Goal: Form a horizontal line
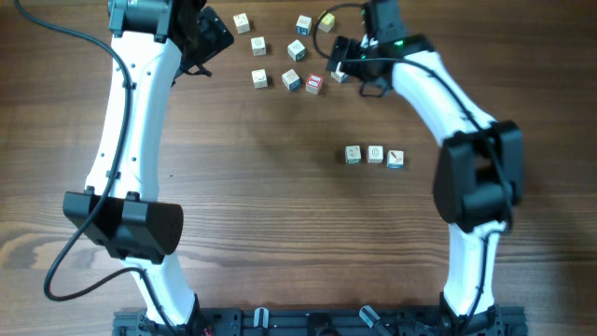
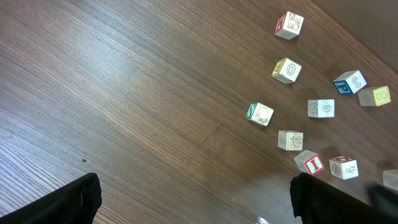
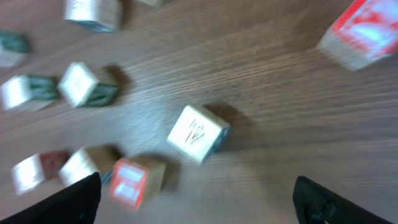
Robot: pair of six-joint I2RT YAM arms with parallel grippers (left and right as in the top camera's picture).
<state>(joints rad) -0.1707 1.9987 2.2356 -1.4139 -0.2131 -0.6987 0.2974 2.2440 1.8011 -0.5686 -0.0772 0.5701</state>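
Note:
Three small pale wooden cubes form a short row point(image 1: 374, 155) right of the table's centre, with small gaps between them. Several loose cubes point(image 1: 291, 79) lie scattered at the far middle. My right gripper point(image 1: 338, 63) hovers over the right end of that scatter, open; in the blurred right wrist view it point(image 3: 199, 205) has bare wood between its fingers, a blue-marked cube point(image 3: 198, 132) just ahead and a red-marked cube point(image 3: 134, 180) by its left finger. At the far left, my left gripper point(image 1: 213, 42) is open and empty point(image 2: 199, 208), with the loose cubes point(image 2: 290, 139) off to its right.
Both white arms reach in from the near edge, the left one point(image 1: 121, 140) along the left side, the right one point(image 1: 466, 159) just right of the row. A black rail point(image 1: 308, 322) runs along the front edge.

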